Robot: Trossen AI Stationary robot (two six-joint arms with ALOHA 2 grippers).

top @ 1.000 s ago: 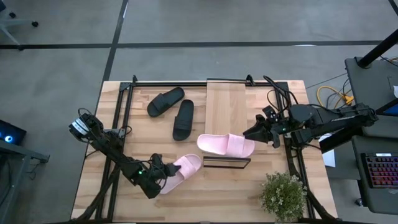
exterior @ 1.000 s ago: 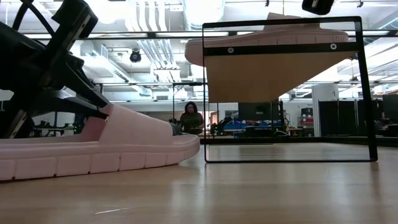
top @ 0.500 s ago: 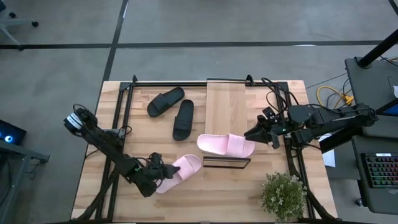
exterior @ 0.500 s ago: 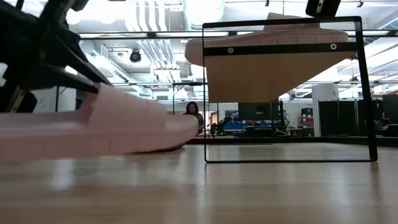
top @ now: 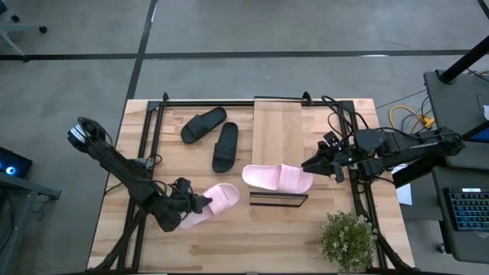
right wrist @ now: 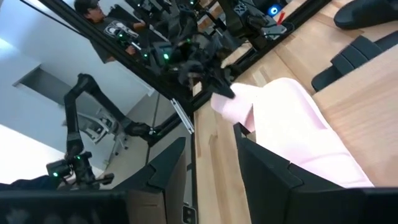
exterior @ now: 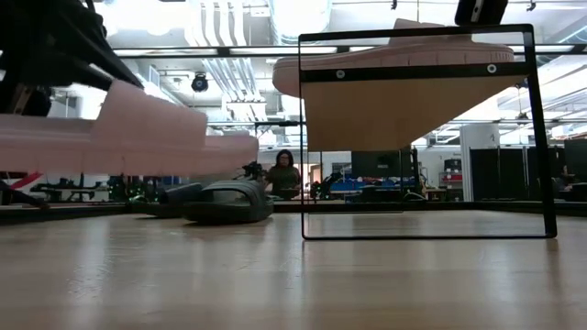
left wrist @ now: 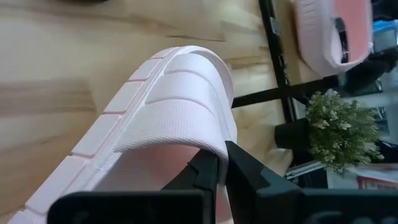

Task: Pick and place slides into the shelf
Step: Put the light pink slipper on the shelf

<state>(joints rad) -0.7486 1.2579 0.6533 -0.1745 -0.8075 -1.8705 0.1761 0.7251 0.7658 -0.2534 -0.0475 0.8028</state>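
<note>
Left gripper (top: 186,203), at about seven o'clock on the table (top: 252,244), is clamped on the broad strap of a pale pink slide (top: 210,205) and holds it clear of the tabletop; seen from table height, that slide (exterior: 119,137) hangs level in the air with daylight beneath it. From the left wrist camera, the dark fingers (left wrist: 214,177) pinch the ribbed edge of the strap (left wrist: 177,102). Right gripper (top: 309,163), at about three o'clock, hovers with its fingers spread, holding nothing, just beside the toe end of the second pale pink slide (top: 276,178). That slide lies across the near end of the shelf (top: 276,130), a light-wood plank on a thin black frame running from the table's centre toward twelve o'clock. Two black slides (top: 215,135) lie side by side on the tabletop at about eleven o'clock, left of the shelf and touching neither arm. A small potted plant (top: 348,240) stands at five o'clock. Beyond the table, a person (exterior: 282,174) sits far back in the room.
</note>
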